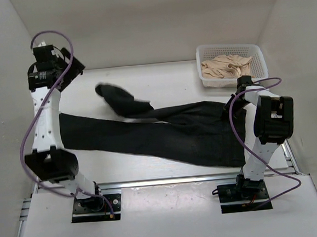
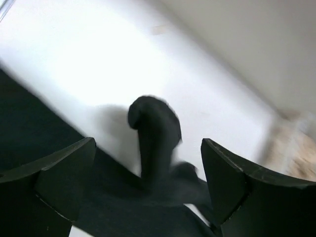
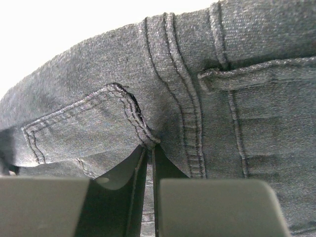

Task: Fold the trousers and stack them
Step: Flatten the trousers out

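Scanning the white bench [image 1: 166, 76], we find the black trousers [image 1: 176, 136] spread across its middle. The waist lies to the right and one leg stretches flat toward the left; the other leg's end is bunched and blurred on the far side. A white basket [image 1: 200, 66] sits at the far right corner with beige cloth [image 1: 228, 66] inside. The left hand [image 2: 148, 163] hangs above the bunched leg, fingers spread wide. The right hand [image 3: 149, 155] pinches denim at the waist beside a back pocket, fingers nearly together.

No text, label, brand, number or sign is readable in any view.
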Tool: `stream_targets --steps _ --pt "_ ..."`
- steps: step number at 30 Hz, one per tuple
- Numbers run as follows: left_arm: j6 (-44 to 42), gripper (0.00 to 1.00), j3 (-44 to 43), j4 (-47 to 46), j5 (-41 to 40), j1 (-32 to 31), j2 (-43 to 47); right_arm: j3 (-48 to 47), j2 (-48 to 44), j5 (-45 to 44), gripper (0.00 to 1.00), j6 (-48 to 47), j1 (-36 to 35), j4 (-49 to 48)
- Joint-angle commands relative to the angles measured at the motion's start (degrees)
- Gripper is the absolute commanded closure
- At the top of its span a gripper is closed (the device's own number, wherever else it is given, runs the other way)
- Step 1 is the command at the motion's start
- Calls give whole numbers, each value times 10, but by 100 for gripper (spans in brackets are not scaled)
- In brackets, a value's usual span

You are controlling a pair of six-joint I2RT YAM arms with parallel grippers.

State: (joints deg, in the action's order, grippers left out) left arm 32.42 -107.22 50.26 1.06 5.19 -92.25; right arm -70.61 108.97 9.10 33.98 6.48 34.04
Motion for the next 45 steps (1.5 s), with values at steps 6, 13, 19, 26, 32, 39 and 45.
stream_targets --steps 6,13,19,26,32,39,45 --pt "19 64 27 50 -47 0 -131 9 7 -23 89 -21 6 1" --pt "19 79 -7 103 -77 -30 -199 9 7 -23 89 -21 6 1" --pt "-17 0 72 70 -62 -56 -193 9 7 -18 89 -27 6 1" --pt "-4 0 83 78 -112 -63 -273 4 7 -8 89 -27 6 1" --pt "10 2 61 95 -141 -58 -289 9 7 -2 89 -32 6 1" --pt "22 9 54 87 -119 0 -272 9 7 3 89 -32 6 1" --pt "11 9 22 75 -21 27 -327 9 7 9 89 -32 6 1"
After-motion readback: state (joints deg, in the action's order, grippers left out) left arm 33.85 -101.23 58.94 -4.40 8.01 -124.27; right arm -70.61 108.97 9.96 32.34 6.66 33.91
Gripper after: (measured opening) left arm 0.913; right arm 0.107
